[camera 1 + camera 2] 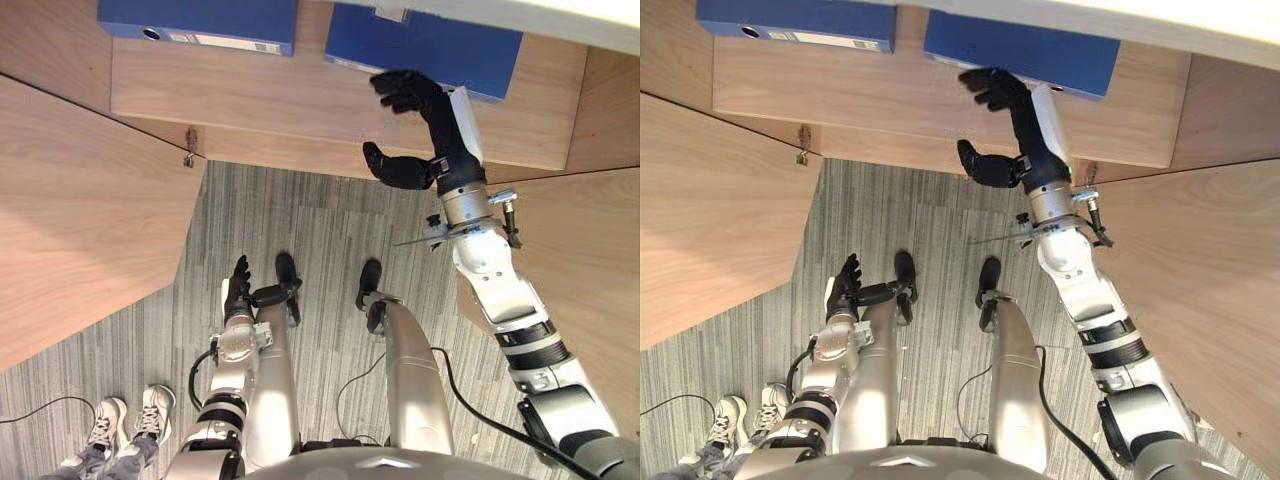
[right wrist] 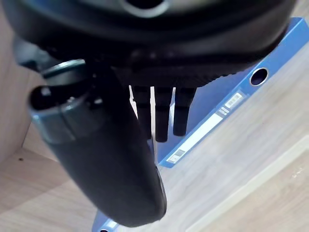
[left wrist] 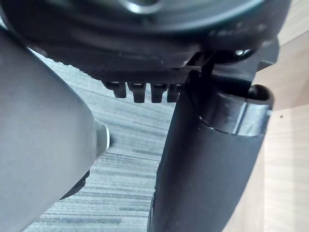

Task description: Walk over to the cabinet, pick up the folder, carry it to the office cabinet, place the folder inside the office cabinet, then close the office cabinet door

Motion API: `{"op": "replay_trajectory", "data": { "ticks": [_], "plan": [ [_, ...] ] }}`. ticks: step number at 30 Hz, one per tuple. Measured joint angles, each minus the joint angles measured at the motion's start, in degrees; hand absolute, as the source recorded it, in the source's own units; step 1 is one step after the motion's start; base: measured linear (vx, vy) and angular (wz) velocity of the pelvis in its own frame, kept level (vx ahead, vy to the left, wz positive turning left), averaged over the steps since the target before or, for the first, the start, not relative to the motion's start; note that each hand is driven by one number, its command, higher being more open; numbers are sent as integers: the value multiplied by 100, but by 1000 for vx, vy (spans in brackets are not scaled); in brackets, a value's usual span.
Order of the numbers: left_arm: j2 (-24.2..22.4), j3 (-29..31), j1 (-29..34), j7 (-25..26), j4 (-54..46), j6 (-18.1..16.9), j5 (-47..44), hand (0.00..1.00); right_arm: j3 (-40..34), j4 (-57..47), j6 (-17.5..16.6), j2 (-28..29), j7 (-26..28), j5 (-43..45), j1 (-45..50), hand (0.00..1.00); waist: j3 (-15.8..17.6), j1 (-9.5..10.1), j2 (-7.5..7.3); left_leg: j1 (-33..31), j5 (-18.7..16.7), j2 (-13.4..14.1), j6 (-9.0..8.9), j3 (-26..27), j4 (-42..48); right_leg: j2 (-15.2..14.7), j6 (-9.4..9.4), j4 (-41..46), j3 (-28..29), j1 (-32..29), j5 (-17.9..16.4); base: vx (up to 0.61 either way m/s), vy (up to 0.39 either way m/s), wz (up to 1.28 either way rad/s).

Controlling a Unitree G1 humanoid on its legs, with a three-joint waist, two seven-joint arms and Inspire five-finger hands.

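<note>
The right hand [image 1: 436, 118] hovers open at the near edge of the blue folder [image 1: 430, 45] on the cabinet shelf [image 1: 300, 100]; the left hand [image 1: 238, 287] hangs open, well away from that folder.

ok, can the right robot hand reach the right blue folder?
Probably yes: the right robot hand is open, fingers at the near edge of that blue folder on the shelf, nothing between.

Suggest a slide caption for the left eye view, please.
Open right hand reaches for the right blue folder on the cabinet shelf; left hand hangs low.
</note>
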Motion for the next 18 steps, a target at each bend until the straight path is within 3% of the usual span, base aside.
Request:
{"op": "replay_trajectory", "data": {
  "ticks": [10,18],
  "plan": [
    [-98,194,-5,92,-148,-3,1,100,-352,473,53,333,-361,-297,-9,0,27,70,-6,-144,-12,-20,17,-1,51,-28,-1,56,12,-149,-3,-11,-4,0],
    [-93,201,-36,116,-245,-30,-3,100,-514,1195,250,333,-532,-221,-672,0,117,92,30,-308,-11,-36,19,-32,92,-45,-2,112,-6,-297,-4,0,0,0]
  ]
}}
